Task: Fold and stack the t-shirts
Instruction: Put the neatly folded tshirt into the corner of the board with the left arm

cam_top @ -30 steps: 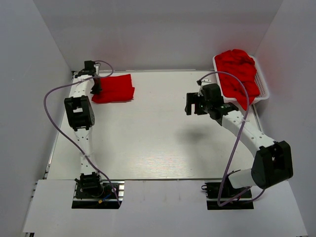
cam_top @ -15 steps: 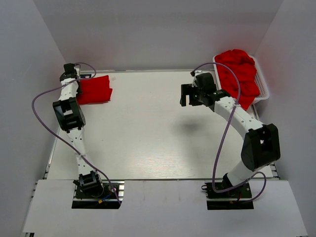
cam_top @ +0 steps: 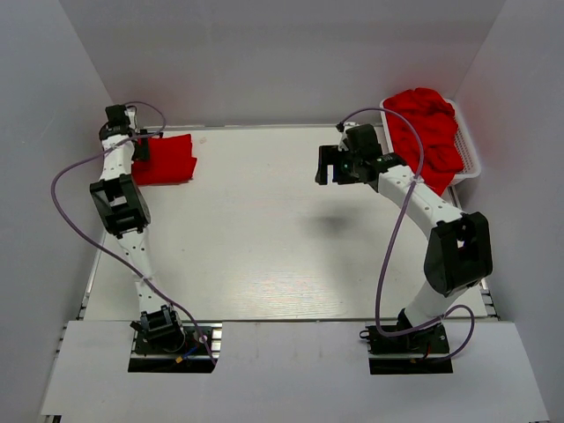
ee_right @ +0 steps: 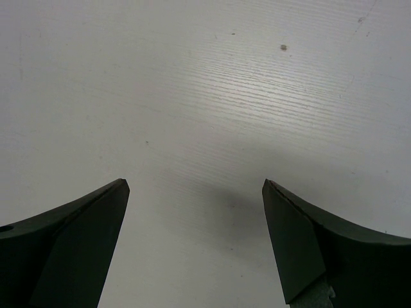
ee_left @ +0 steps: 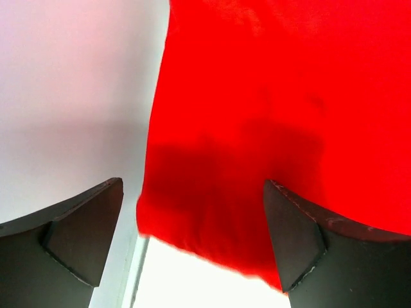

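Note:
A folded red t-shirt (cam_top: 167, 158) lies flat at the table's far left corner and fills most of the left wrist view as red cloth (ee_left: 270, 115). My left gripper (cam_top: 138, 148) hovers at its left edge, jaws wide apart, nothing pinched between them (ee_left: 192, 192). More red t-shirts (cam_top: 427, 132) are heaped in the white basket (cam_top: 473, 163) at the far right. My right gripper (cam_top: 330, 167) hangs open over bare table left of the basket, and its wrist view shows only white tabletop between the fingers (ee_right: 196, 186).
White walls close in the table on the left, back and right; the left gripper is close to the left wall (ee_left: 70, 77). Purple cables loop along both arms. The basket overhangs the table's far right corner.
The left gripper dragged the folded t-shirt leftward into the far left corner, then let go and opened. The right arm swung its open gripper slightly left and toward the back.

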Controlling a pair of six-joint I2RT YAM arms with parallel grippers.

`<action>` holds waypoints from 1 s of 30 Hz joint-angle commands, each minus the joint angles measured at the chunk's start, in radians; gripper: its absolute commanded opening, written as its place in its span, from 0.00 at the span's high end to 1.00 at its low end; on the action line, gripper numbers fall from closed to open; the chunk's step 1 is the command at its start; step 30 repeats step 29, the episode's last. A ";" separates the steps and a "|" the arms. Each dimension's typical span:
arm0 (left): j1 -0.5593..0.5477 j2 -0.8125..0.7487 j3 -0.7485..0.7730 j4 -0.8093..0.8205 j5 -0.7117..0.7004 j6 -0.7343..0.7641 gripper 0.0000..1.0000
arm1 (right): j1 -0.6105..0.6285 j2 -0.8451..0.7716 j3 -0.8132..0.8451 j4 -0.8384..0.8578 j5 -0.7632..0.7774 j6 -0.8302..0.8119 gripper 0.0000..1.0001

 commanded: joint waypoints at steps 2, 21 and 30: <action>-0.020 -0.263 -0.027 -0.061 0.132 -0.063 0.00 | 0.000 -0.066 0.018 0.032 -0.028 0.023 0.10; -0.463 -1.335 -1.294 0.237 0.445 -0.580 0.00 | -0.001 -0.552 -0.500 -0.005 0.008 0.129 0.10; -0.575 -1.453 -1.481 0.228 0.453 -0.563 0.00 | 0.000 -0.631 -0.597 0.043 -0.018 0.121 0.10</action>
